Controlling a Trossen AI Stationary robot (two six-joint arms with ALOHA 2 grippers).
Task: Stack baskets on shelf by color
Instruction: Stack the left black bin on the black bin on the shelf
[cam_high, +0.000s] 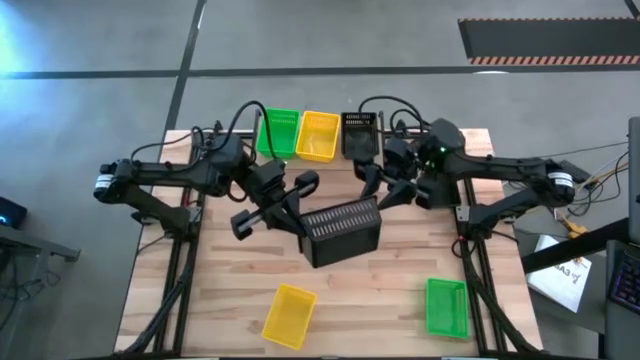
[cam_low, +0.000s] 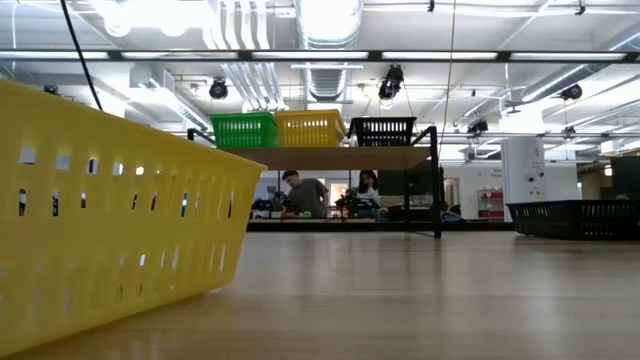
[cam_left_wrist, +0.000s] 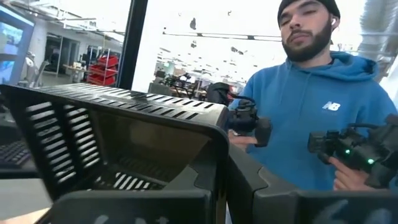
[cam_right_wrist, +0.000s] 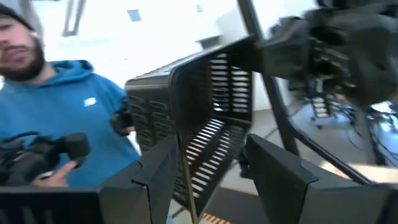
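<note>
- From overhead, the shelf (cam_high: 330, 152) stands at the table's far edge with a green basket (cam_high: 278, 133), a yellow basket (cam_high: 318, 135) and a shelved black basket (cam_high: 359, 133) side by side on it.
- Mid-table, the held black basket (cam_high: 343, 232) sits tipped between the arms. The left gripper (cam_high: 297, 212) is at its left end and the right gripper (cam_high: 387, 190) is at its far right corner.
- A loose yellow basket (cam_high: 289, 314) and a loose green basket (cam_high: 446, 306) lie near the front edge, well apart, with bare planks between them and the arms.
- At table level neither arm shows. The loose yellow basket (cam_low: 100, 220) fills the near left, and the shelf (cam_low: 330, 157) carries its three baskets beyond open tabletop. A dark basket (cam_low: 575, 217) sits low at the right; I cannot tell which one it is.
- In the left wrist view, the left gripper (cam_left_wrist: 221, 200) is clamped on a corner wall of the held black basket (cam_left_wrist: 124, 143). A person (cam_left_wrist: 311, 118) in a blue hoodie stands behind.
- In the right wrist view, the right gripper (cam_right_wrist: 211, 186) stands with jaws apart, astride a slotted wall of the held black basket (cam_right_wrist: 211, 118). A gap shows on one side of that wall.
</note>
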